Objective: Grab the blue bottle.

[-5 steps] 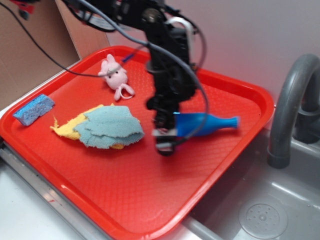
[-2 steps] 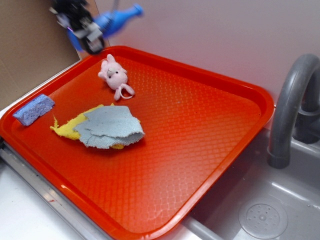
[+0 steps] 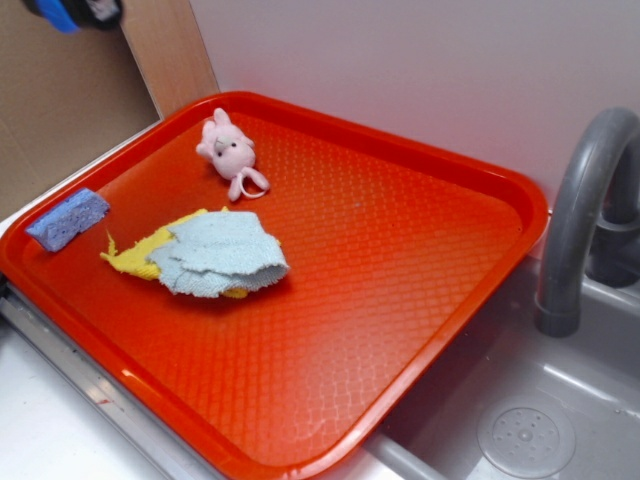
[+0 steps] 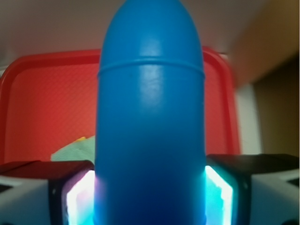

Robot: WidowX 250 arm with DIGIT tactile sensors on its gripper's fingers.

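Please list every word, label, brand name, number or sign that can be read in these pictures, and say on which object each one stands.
None: no readable text in either view.
Blue bottle, held in the hand: plain, no label showing.
Red tray, pink plush toy, blue sponge, cloths, grey faucet: no print or marks.

Kitchen: sink [image 3: 520, 430], faucet [image 3: 575, 220]

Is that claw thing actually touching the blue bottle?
Touching. The wrist view shows the blue bottle wedged between both jaws of the gripper, no gap on either side.
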